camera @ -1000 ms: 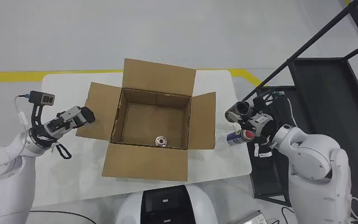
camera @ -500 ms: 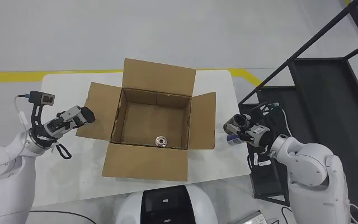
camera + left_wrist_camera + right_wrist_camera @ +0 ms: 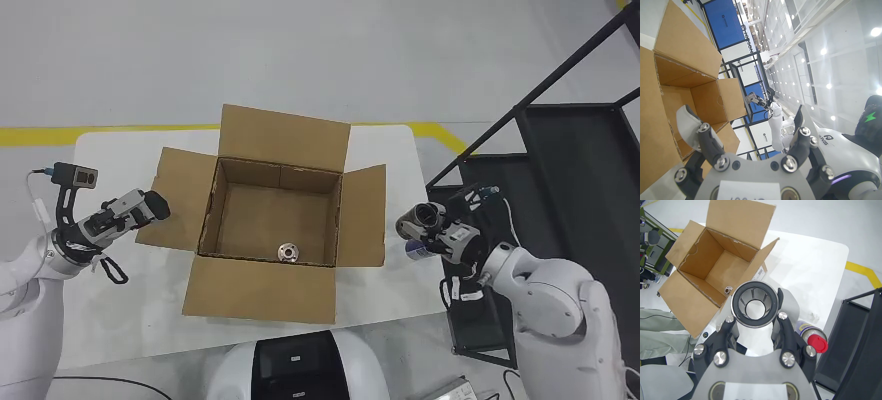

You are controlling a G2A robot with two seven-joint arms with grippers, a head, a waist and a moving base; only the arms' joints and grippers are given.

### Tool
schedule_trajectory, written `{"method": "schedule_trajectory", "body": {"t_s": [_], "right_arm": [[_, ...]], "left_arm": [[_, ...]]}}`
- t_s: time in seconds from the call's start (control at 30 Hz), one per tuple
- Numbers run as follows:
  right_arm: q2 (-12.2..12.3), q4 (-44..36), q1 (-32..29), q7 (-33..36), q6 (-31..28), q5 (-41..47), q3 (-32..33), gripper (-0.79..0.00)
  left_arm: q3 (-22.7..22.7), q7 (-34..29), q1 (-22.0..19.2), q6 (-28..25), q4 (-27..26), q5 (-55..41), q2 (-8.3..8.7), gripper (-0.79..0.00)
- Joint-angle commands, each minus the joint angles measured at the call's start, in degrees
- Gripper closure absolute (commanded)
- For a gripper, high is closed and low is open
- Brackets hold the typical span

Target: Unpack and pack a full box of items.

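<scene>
Box (image 3: 278, 228) open on table (image 3: 130, 300) in top view, small fitting (image 3: 287, 251), likely metal, on its floor, right gripper (image 3: 425, 222) just beyond its right flap; left wrist view — left gripper (image 3: 742, 117) spread, empty; right wrist view — jaws clamped across steel sleeve (image 3: 754, 303), should handle heavy, stiff, slick, best held mid-barrel, spray can (image 3: 811, 335) beside.

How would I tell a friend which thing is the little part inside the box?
Find the open cardboard box on the white table. On its floor, by the wall nearest the robot, lies a small round metal piece with a hole. It is the only thing inside.
</scene>
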Motion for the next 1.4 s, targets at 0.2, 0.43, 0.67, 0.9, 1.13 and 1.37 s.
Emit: {"method": "schedule_trajectory", "body": {"t_s": [0.2,0.43,0.67,0.9,1.13,1.37], "right_arm": [[-0.1,3.7,-11.4,-14.4,-10.3,-11.0,1.5,0.000],[-0.2,6.2,-16.0,-28.5,-10.4,-33.2,-1.2,0.000],[-0.3,7.1,-16.8,-31.4,-10.1,-34.4,-2.6,0.000],[-0.3,7.1,-16.8,-31.4,-10.1,-34.4,-2.6,0.000],[-0.1,10.9,-14.6,-33.8,-10.3,-37.3,-4.8,0.000],[0.2,20.6,-10.0,-39.7,-9.7,-41.4,-9.2,0.000]], "left_arm": [[0.0,0.0,0.0,0.0,0.0,0.0,0.00,-0.785],[0.0,0.0,0.0,0.0,0.0,0.0,0.00,-0.785],[0.0,0.0,0.0,0.0,0.0,0.0,0.00,-0.785],[0.0,0.0,0.0,0.0,0.0,0.0,0.00,-0.785],[0.0,0.0,0.0,0.0,0.0,0.0,0.00,-0.785],[0.0,0.0,0.0,0.0,0.0,0.0,0.00,-0.785]]}}
